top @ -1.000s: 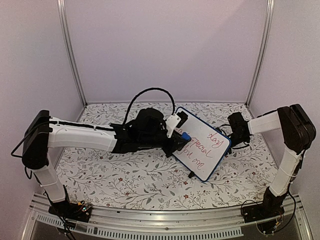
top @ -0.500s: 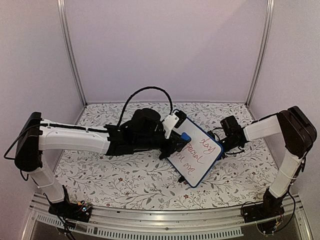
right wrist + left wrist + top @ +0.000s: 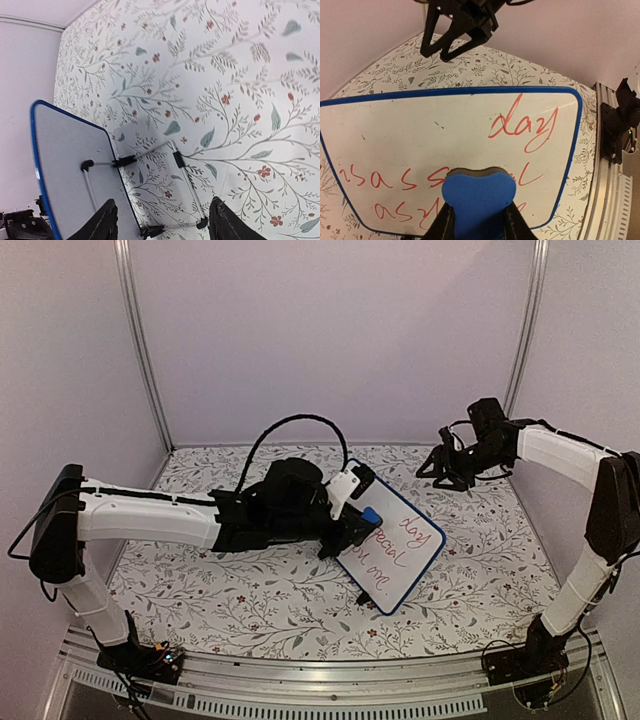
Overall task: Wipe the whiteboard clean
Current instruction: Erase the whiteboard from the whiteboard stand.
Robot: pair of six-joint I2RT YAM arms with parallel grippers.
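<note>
While it stands tilted on a thin wire stand (image 3: 177,165) with black feet, the small rectangular whiteboard (image 3: 398,558) (image 3: 445,135) (image 3: 75,170) with a dark blue rounded frame rests on the flower-patterned table cover (image 3: 250,590). Red handwriting (image 3: 522,125) runs across its white face; "day" is the only word that reads clearly. A small blue foam eraser block (image 3: 371,514) (image 3: 479,192) lies against that face, over the board's lines of writing near its left edge as seen from above. The left gripper (image 3: 352,530) (image 3: 479,222) has its jaws closed tight on the eraser block, one finger on each side. Behind the board and well apart from it, raised above the table cover, the right gripper (image 3: 438,466) (image 3: 451,32) (image 3: 162,220) hangs with its jaws spread wide, nothing between them and touching nothing. Its camera looks down on the board's grey back.
</note>
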